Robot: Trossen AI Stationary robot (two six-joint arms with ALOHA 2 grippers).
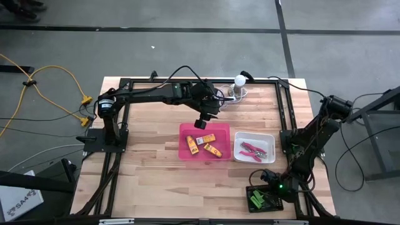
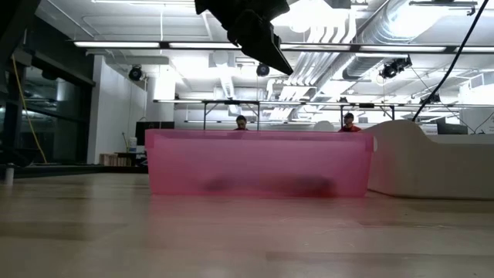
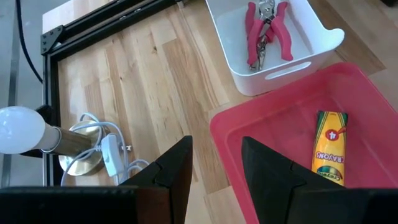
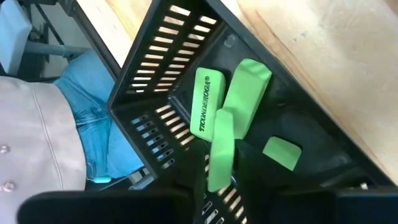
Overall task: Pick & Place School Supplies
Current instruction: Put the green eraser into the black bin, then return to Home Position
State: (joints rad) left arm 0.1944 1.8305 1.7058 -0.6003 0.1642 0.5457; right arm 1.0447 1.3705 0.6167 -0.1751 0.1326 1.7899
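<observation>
High view, three crayon boxes [image 1: 207,145] in pink tray [image 1: 185,142], left gripper [image 1: 202,122] apart, right gripper [image 1: 267,182] unclear.

Matt wooden table [image 1: 156,137], translucent pink plastic tray [image 1: 187,153]

The translucent pink plastic tray [image 2: 258,164] is blurring its contents into dark smudges in the low view. The left gripper's dark finger is bordering a yellow crayon box [image 3: 329,149] in the left wrist view. The right gripper [image 4: 221,171] fingers are lying in shadow, their grip unclear.
</observation>
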